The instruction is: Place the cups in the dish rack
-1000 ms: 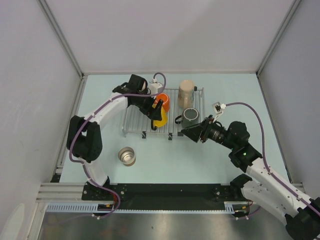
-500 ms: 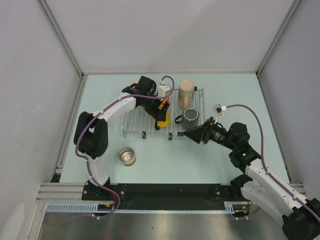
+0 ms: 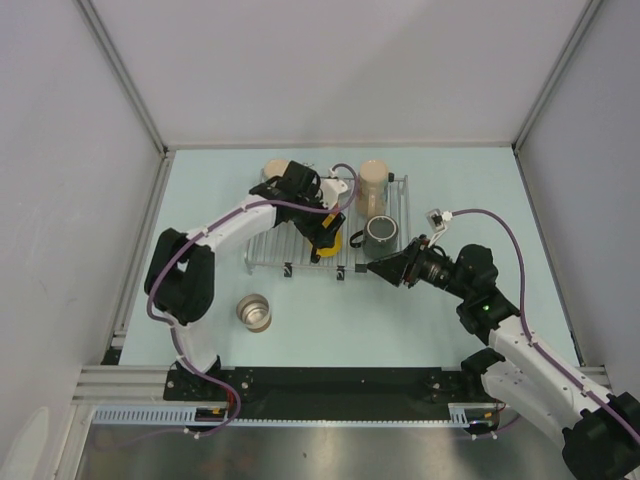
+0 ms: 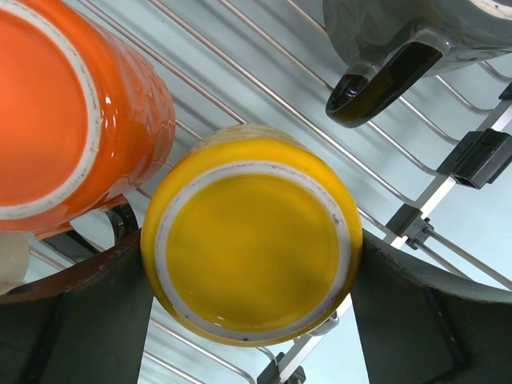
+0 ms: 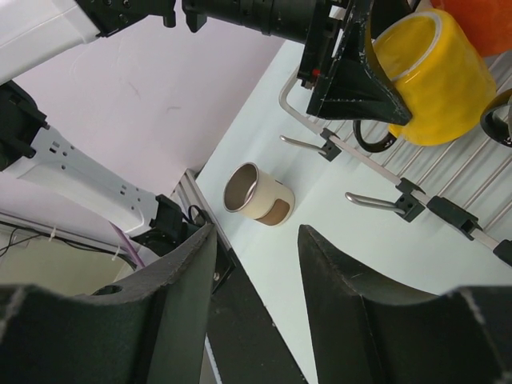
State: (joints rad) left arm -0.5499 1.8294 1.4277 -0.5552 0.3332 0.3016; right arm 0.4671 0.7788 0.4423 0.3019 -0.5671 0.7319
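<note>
Hanging over pale-blue, white-walled table [image 3: 330, 310], left jaws hold yellow cup [image 4: 252, 244], right jaws gape.

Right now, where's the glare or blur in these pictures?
Left wrist view: the yellow cup is sharp, with small glints on the orange cup. Right wrist view: the right gripper's fingers are dark, soft blurs in front; the lone cup beyond is crisp. Top view: even light, faint shadows on the table.

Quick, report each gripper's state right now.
Left gripper: closed on the yellow cup.
Right gripper: open, holding nothing.
</note>
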